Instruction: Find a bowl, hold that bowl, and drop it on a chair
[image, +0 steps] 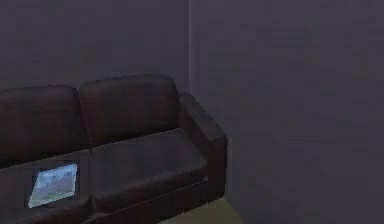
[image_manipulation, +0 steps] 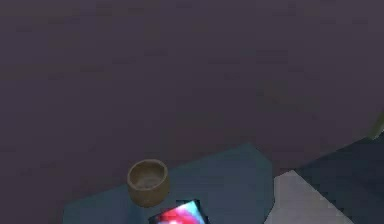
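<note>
Search looks about finished, and the grasp is the step now in hand. A tan bowl (image_manipulation: 147, 177) stands upright on a bluish tabletop (image_manipulation: 225, 170), toward the arm side view's lower left. A flat thing with a bright red and blue face (image_manipulation: 178, 213) lies just beside the bowl at the bottom edge, and a pale sheet (image_manipulation: 310, 203) lies farther right, well apart from it. Behind the table is a bare dark wall (image_manipulation: 190, 70).

The gripper's state cannot be told from these pictures, so no grip on the bowl should be assumed.

The next move probably calls for lining the arm up with the bowl, reaching out over the table and coming down on the rim without knocking the flat thing next to it.

Ahead, in the forward view, a dark sofa (image: 130, 130) stands against the wall, with a flat, light-coloured thing (image: 55, 185) on its left seat cushion. It is a seat of a kind, and its free right cushion might serve for the drop, though a proper chair would suit the task better.
</note>
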